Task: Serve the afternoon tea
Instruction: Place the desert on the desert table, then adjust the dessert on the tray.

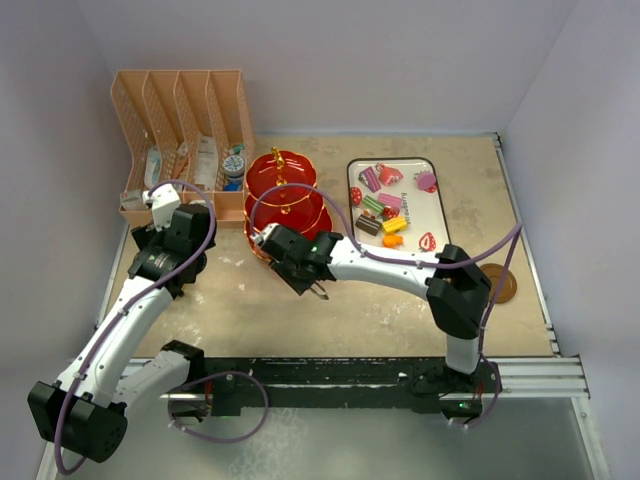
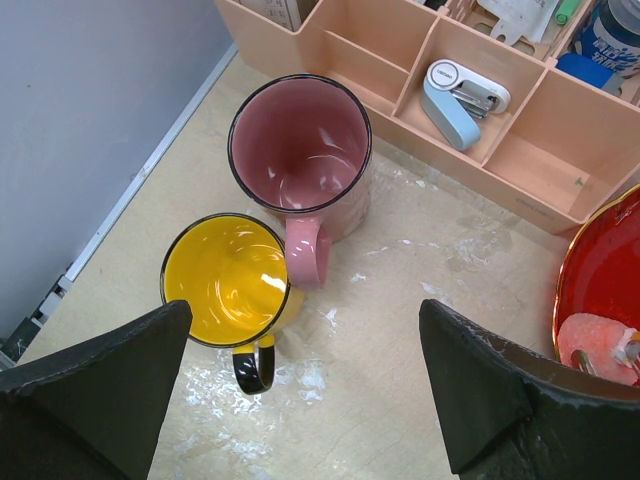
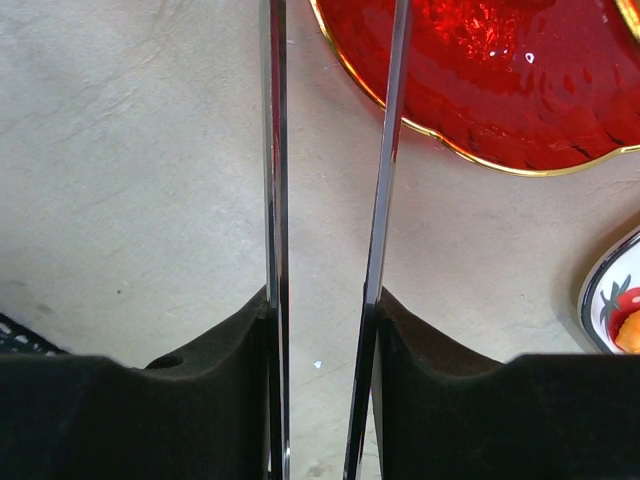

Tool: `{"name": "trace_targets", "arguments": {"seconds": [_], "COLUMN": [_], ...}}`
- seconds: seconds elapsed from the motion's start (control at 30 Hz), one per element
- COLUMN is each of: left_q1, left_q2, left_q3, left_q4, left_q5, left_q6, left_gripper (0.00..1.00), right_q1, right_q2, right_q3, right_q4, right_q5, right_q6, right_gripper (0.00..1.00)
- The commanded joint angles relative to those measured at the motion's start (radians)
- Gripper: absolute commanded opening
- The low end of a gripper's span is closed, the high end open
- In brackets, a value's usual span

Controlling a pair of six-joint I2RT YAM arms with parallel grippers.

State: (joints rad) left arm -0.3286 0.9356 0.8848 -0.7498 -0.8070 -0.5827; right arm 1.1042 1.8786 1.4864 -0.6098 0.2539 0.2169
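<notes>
No legible text — tray lettering perhaps.

upright pink mug just beside yellow mug, red gold-rimmed three-tier stand nearby, toy cakes apart

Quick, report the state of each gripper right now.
Left gripper: open, holding nothing.
Right gripper: closed on the metal tongs.
</notes>
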Motion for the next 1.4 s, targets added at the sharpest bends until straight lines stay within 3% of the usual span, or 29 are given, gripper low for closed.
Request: {"name": "trace_targets", "arguments": {"seconds": [0.0,0.23,0.6,1.0,1.37], "left_q1": [-0.002,-0.002,-0.002,-0.002,-0.002], "left_q2": [-0.004,-0.003,-0.016,-0.048,-0.055], "left_q3": [0.016,0.016,0.017,0.018,0.019], "left_q4": [0.014,0.014,0.005,0.004,0.003], "left_q5": [-0.006,-0.006,-0.026,-0.036,-0.034], "left_q6": [0.0,0.0,-0.009,-0.014,-0.014], "left_gripper": [0.93,0.93,0.93,0.95,0.97], "right_q1": [0.005,0.005,0.003,0.003,0.002], "right_q2": [-0.095,-0.114,-0.244,-0.447,-0.666], "right_q3": [0.028,0.003,-0.115,-0.301,-0.47], "right_q4": [0.018,0.035,0.132,0.116,0.086], "right_q5": [-0.055,-0.097,-0.359,-0.355,-0.262], "right_q6": [0.015,0.049,0.095,0.253,0.415], "right_gripper": [0.39,0.39,0.36,0.37,0.36]}}
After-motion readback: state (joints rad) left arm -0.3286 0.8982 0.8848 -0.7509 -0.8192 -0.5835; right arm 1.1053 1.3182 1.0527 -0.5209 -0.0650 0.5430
